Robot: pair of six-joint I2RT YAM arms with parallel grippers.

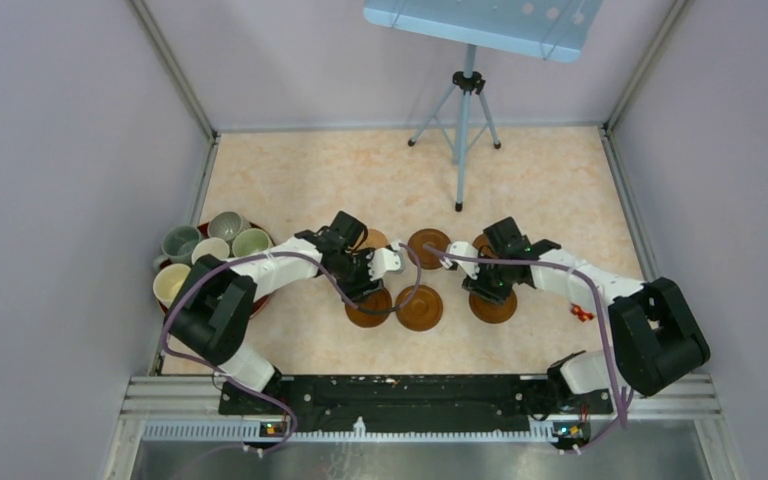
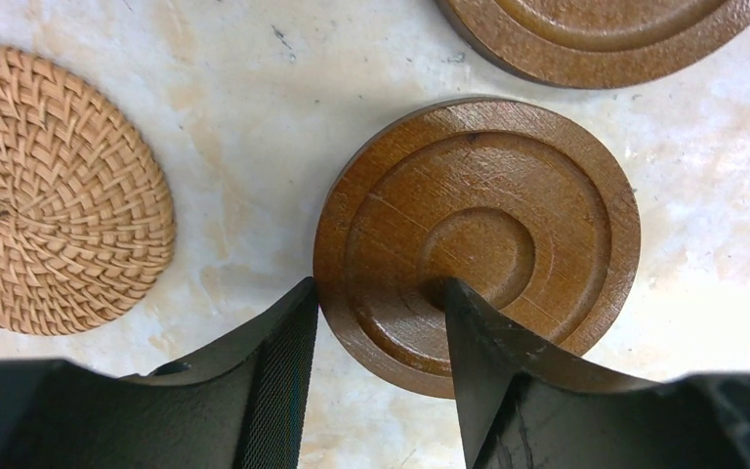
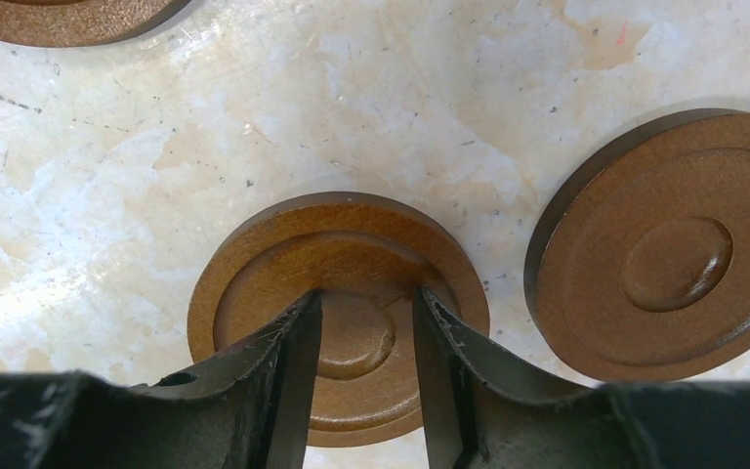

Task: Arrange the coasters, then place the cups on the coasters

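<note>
Five brown round wooden coasters (image 1: 419, 308) and one tan round woven coaster (image 2: 59, 191) were counted. Five small handled ceramic mugs (image 1: 227, 226) were visible. One light blue tripod stand (image 1: 463, 120) was present.

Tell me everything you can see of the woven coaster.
The woven coaster is a flat round disc of light tan, wicker-like fibre, plaited in herringbone rings around its centre. It lies on the pale marbled table, beside a grooved brown wooden coaster with bare table between them. Only the table touches it; its left edge is cut off by the frame.
</note>
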